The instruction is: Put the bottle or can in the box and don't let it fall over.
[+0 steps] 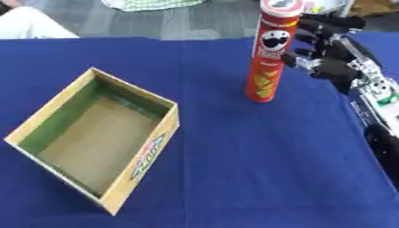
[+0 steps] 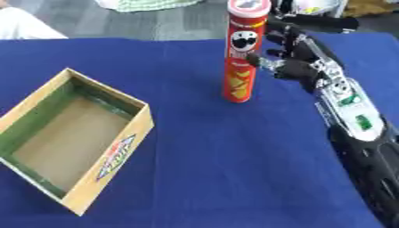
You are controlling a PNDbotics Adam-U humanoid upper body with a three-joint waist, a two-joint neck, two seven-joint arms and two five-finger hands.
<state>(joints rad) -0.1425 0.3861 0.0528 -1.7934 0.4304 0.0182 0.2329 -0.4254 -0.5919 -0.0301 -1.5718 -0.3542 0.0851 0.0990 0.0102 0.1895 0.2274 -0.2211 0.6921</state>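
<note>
fingers [image 2: 269,38] beside one can [image 2: 241,53] (one box [image 1: 148,156])

One tall red can [image 1: 270,53], upright, just right of centre. One open cardboard box [image 1: 46,115], near left. One blue table [image 1: 257,178] under both. One black robot hand [image 2: 300,49], far right, beside the can.

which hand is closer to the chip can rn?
Right. The right hand is open just beside the upright chip can, on the can's right, fingers reaching toward it, not visibly curled round it. The left hand shows in neither view.
</note>
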